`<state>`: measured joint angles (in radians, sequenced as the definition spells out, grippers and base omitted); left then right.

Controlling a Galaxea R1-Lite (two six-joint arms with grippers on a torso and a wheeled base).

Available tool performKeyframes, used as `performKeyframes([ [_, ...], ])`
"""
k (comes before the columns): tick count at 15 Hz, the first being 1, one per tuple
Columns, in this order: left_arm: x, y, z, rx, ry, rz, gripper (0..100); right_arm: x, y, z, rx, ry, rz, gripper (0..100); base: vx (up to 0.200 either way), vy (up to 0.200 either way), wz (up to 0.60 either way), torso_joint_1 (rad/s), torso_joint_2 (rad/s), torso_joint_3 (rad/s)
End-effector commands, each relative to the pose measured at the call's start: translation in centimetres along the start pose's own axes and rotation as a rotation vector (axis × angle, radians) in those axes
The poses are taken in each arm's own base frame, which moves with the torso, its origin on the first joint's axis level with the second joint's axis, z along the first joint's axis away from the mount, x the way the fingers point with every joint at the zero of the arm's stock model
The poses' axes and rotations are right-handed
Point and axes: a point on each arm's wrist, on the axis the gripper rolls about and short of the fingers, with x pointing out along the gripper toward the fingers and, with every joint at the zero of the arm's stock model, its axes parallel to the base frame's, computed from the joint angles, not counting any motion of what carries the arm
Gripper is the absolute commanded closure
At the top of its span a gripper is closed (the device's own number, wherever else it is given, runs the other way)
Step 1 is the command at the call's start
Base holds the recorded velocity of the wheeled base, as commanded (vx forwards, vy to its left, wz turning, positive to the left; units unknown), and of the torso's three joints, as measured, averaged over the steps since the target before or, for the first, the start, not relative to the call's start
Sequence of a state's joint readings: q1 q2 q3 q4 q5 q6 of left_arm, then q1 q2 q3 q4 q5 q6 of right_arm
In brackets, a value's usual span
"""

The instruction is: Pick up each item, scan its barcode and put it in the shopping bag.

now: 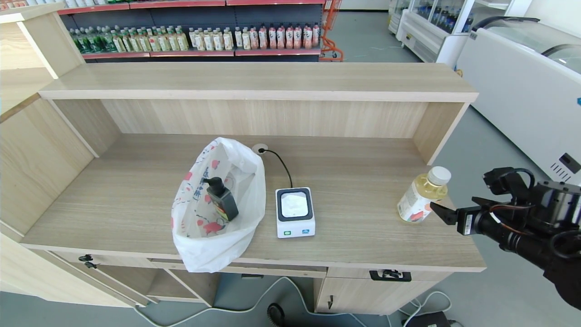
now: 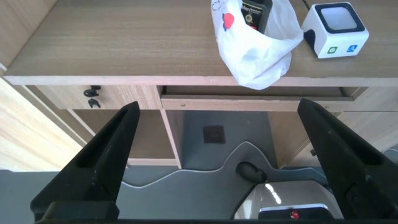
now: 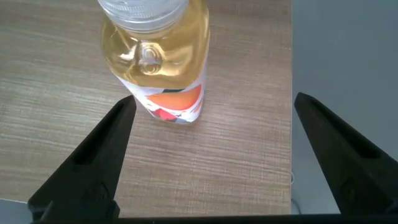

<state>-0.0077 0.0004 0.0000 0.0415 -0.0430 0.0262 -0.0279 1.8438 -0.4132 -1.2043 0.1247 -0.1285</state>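
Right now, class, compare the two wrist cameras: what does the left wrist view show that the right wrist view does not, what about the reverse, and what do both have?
Left wrist view, not the right: the white shopping bag with a dark pump bottle inside, and the scanner beside it.
Right wrist view, not the left: the yellow drink bottle, standing upright near the end of the counter.
Shared: the wooden counter, plus an open end effector in the foreground, the left end effector in one and the right end effector in the other.

right gripper [image 3: 213, 99] spread wide, its arm angled in from the right; left gripper [image 2: 219, 104] equally wide
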Motion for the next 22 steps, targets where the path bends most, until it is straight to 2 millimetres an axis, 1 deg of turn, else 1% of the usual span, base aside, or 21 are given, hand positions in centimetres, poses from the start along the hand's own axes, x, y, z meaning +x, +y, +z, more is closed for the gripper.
performKeyframes([
  [1,0.0,0.0,0.0,0.0,0.0,0.0,0,1.0,0.7,-0.2,0.001,0.005,0.029,0,0.0,0.0,0.0,0.0,0.0,0.0],
  [2,0.0,0.0,0.0,0.0,0.0,0.0,0,1.3,0.9,-0.1,-0.003,0.002,0.035,0,0.0,0.0,0.0,0.0,0.0,0.0],
  [4,0.0,0.0,0.0,0.0,0.0,0.0,0,2.6,1.3,0.0,-0.012,-0.007,0.05,0,0.0,0.0,0.0,0.0,0.0,0.0],
  [6,0.0,0.0,0.0,0.0,0.0,0.0,0,3.4,1.3,-0.2,-0.02,-0.012,0.049,0,0.0,0.0,0.0,0.0,0.0,0.0],
  [8,0.0,0.0,0.0,0.0,0.0,0.0,0,3.8,1.5,-0.6,-0.021,-0.014,0.057,0,0.0,0.0,0.0,0.0,0.0,0.0],
  [11,0.0,0.0,0.0,0.0,0.0,0.0,0,4.8,2.3,-1.2,-0.023,-0.005,0.082,0,0.0,0.0,0.0,0.0,0.0,0.0],
  [16,0.0,0.0,0.0,0.0,0.0,0.0,0,6.3,3.0,-1.1,-0.031,-0.025,0.101,0,0.0,0.0,0.0,0.0,0.0,0.0],
  [19,0.0,0.0,0.0,0.0,0.0,0.0,0,7.2,3.9,-0.9,-0.038,-0.039,0.12,0,0.0,0.0,0.0,0.0,0.0,0.0],
  [22,0.0,0.0,0.0,0.0,0.0,0.0,0,7.7,3.9,-1.0,-0.052,-0.045,0.119,0,0.0,0.0,0.0,0.0,0.0,0.0],
])
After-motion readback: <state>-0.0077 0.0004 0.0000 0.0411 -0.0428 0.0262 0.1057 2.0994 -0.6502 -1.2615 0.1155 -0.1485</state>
